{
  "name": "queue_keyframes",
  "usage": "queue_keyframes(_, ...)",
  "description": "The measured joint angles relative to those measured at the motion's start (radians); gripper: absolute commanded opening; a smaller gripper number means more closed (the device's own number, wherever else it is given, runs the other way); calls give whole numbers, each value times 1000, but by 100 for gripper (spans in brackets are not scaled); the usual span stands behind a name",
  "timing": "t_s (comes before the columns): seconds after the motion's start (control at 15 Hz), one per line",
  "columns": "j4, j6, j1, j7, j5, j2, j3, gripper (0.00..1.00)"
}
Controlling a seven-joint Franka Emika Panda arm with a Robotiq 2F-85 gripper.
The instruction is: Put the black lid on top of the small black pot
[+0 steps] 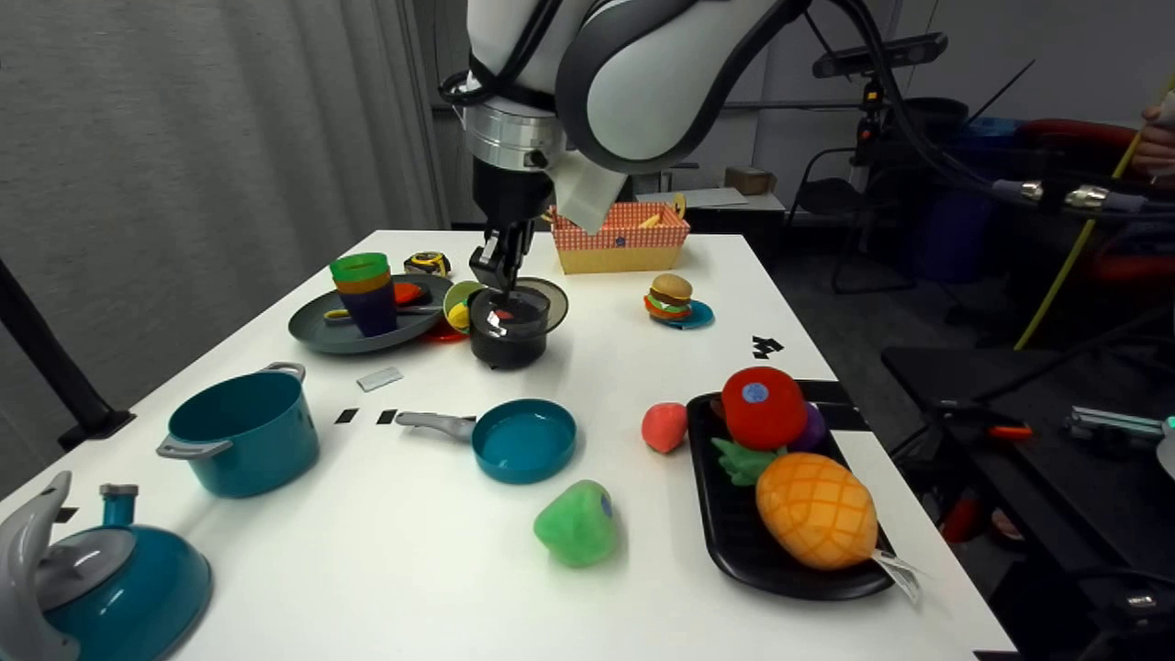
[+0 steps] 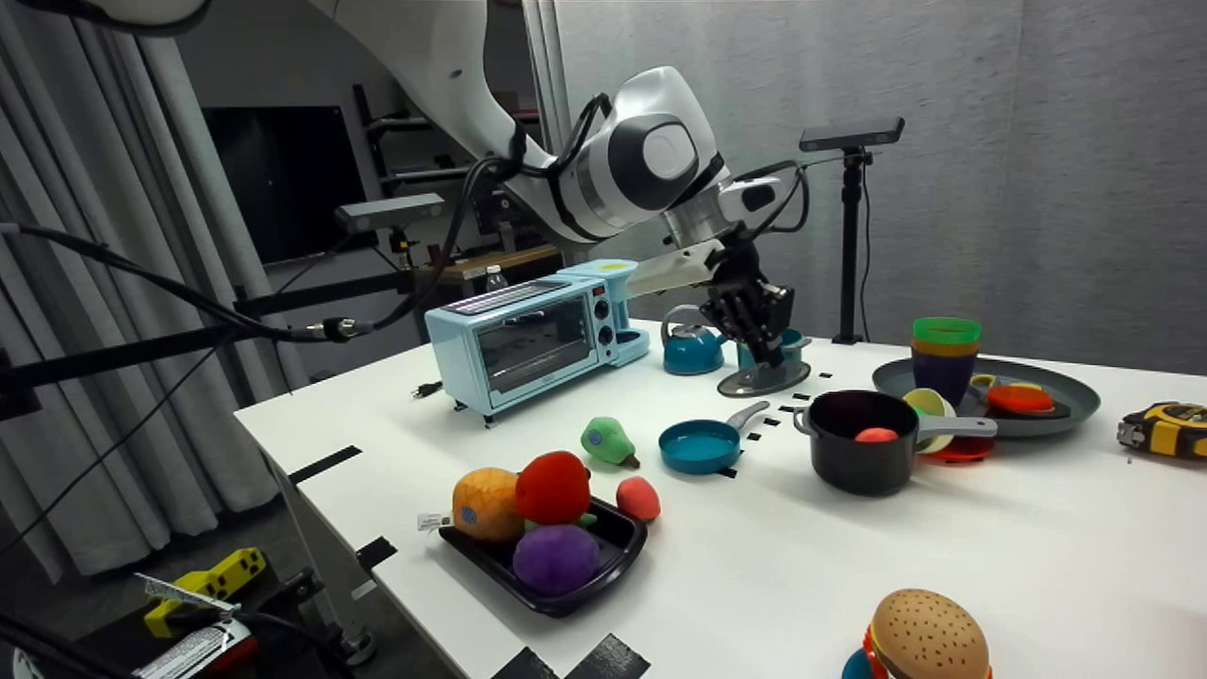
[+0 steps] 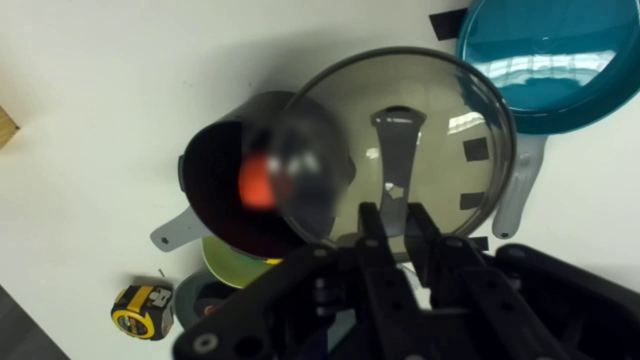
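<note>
Gripper [image 3: 392,212] clamped on raised smoky lid [image 3: 437,160]. Black saucepan [image 2: 863,467] well inside tabletop [image 2: 754,566] edges, white stretch toward hamburger [image 2: 929,637]; green bowl [image 3: 231,265] beside saucepan, teal frying pan [image 2: 700,448] near.

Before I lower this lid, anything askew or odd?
A red item sits inside the small black pot, which the lid would cover. Beside the pot, a lime-green bowl appears tipped on its side. The lid, gripped by the end effector, isn't lined up with the pot yet. No spill or damage visible.

Grey curtains [image 1: 202,138] hang behind a white table [image 1: 413,560] over dark floor [image 1: 856,326].
</note>
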Motion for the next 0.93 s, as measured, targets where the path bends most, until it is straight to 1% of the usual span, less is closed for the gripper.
queue_keyframes(0.47,25,-62,-59,17,16,9,-8,4)
queue_keyframes(0.93,127,-77,-113,45,54,75,-11,4)
